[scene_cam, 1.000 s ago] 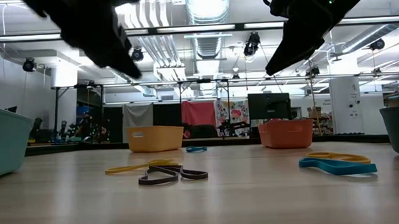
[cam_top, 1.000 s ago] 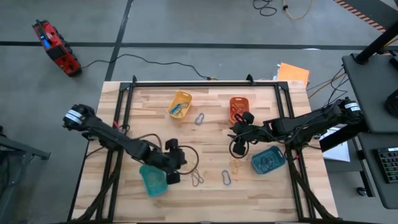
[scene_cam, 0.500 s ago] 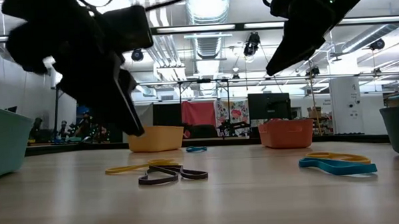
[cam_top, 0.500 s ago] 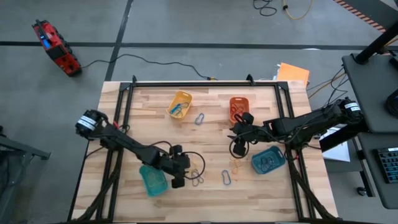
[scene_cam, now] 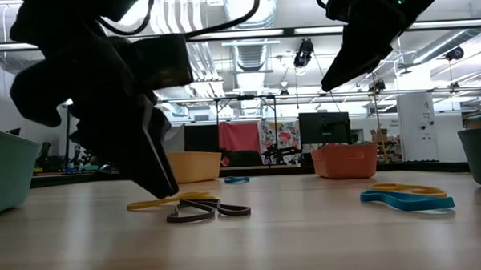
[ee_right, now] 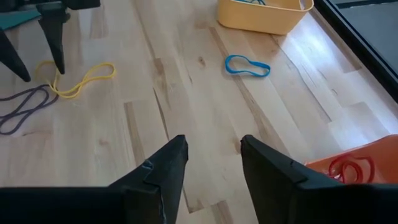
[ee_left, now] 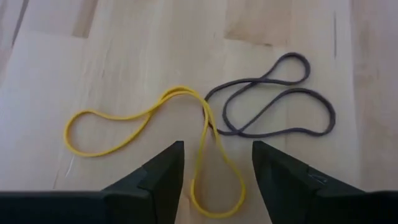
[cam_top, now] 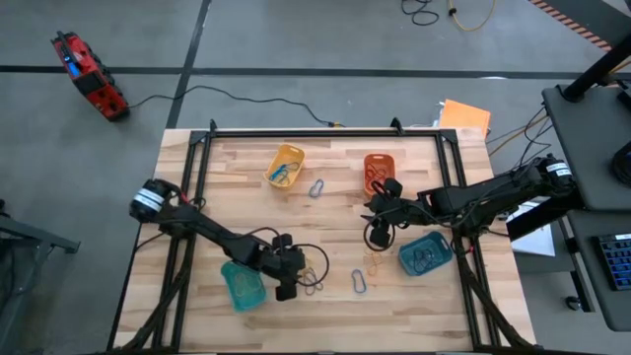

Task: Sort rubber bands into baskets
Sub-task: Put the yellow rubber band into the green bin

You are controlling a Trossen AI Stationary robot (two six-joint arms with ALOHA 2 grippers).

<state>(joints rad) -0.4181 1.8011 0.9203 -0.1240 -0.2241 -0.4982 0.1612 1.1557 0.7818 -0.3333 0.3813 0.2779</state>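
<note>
Down on the wooden table (cam_top: pixel 237 187), a yellow rubber band (ee_left: pixel 155 134) lies flat, twisted into loops, and a grey rubber band (ee_left: pixel 273 102) lies just beside it, the two touching where their loops meet. The left gripper (ee_left: pixel 214 171) hangs right over the yellow one, fingers spread, one end loop of the band sitting between the tips. In the low view the fingertips are down at the tabletop. Just beside that arm is the teal-green basket (cam_top: pixel 242 285), near the table's front edge.

A blue rubber band (ee_right: pixel 247 65) lies alone on the boards near the yellow basket (cam_top: pixel 285 165), which has blue bands inside. The orange basket (cam_top: pixel 377 172) holds red bands. A light-blue rubber band (cam_top: pixel 359 281) and a pale yellow one (cam_top: pixel 374 263) lie near the blue-teal basket (cam_top: pixel 425 254).

The right gripper (ee_right: pixel 211 158) is up off the table near the orange basket, fingers apart, nothing between them.
</note>
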